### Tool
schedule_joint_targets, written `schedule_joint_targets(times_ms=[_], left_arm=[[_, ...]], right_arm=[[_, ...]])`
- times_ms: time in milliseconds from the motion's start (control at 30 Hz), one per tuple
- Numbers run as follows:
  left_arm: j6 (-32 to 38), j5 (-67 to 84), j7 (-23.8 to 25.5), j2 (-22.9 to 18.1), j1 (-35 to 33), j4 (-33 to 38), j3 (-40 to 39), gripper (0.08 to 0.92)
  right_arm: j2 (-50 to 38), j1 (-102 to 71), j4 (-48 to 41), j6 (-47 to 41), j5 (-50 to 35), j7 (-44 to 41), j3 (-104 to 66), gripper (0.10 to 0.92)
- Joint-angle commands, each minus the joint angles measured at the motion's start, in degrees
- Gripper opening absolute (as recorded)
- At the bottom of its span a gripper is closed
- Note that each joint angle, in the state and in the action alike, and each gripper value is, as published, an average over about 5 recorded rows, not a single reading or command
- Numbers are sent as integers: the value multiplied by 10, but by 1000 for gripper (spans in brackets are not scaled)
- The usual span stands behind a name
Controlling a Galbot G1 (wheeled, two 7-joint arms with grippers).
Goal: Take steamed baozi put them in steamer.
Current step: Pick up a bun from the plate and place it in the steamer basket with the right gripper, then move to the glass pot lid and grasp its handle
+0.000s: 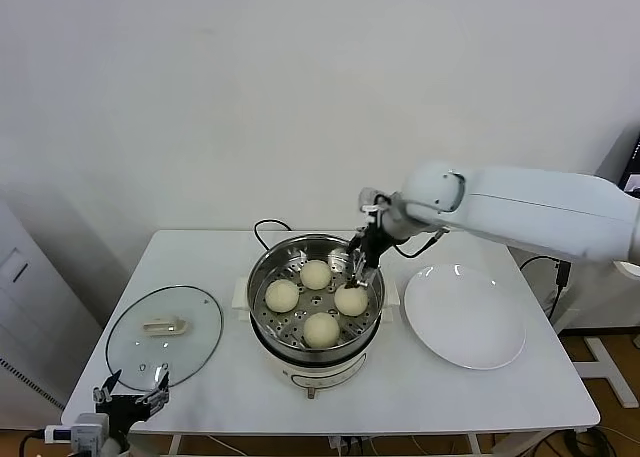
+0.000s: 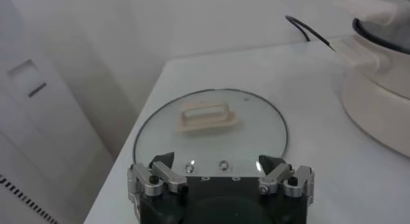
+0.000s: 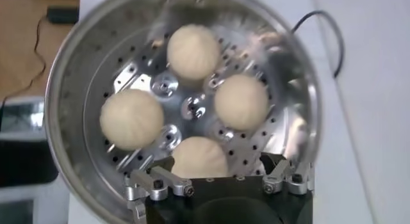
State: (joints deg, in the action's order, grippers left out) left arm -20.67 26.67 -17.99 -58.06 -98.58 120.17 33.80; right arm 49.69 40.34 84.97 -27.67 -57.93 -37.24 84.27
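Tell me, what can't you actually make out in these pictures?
- Head view: the right gripper covers part of the steamer rim and touches the outline of one of the baozi.
- Right wrist view: the nearest bun is partly hidden by the gripper body.
- Head view: the left gripper is partly cut off by the bottom edge, beside the glass lid.

Four steamed baozi [image 1: 316,274] sit in the steamer [image 1: 266,277]. A lid [image 1: 165,334] lies left of the steamer, and a plate [image 1: 465,317] lies to its right.

no readable text, labels, brands or numbers anywhere
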Motion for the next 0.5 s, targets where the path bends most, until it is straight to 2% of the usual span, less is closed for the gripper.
schedule_joint_targets(times_ms=[33, 267, 500], left_arm=[[-1, 1, 1, -2, 16, -1, 2, 823], [1, 9, 3, -10, 28, -3, 8, 823], [6, 10, 8, -16, 36, 2, 16, 823]], right_arm=[[-172, -174, -8, 86, -24, 66, -256, 823], [-206, -417, -2, 163, 5, 161, -517, 823], [-167, -693, -6, 233, 35, 232, -799, 823]])
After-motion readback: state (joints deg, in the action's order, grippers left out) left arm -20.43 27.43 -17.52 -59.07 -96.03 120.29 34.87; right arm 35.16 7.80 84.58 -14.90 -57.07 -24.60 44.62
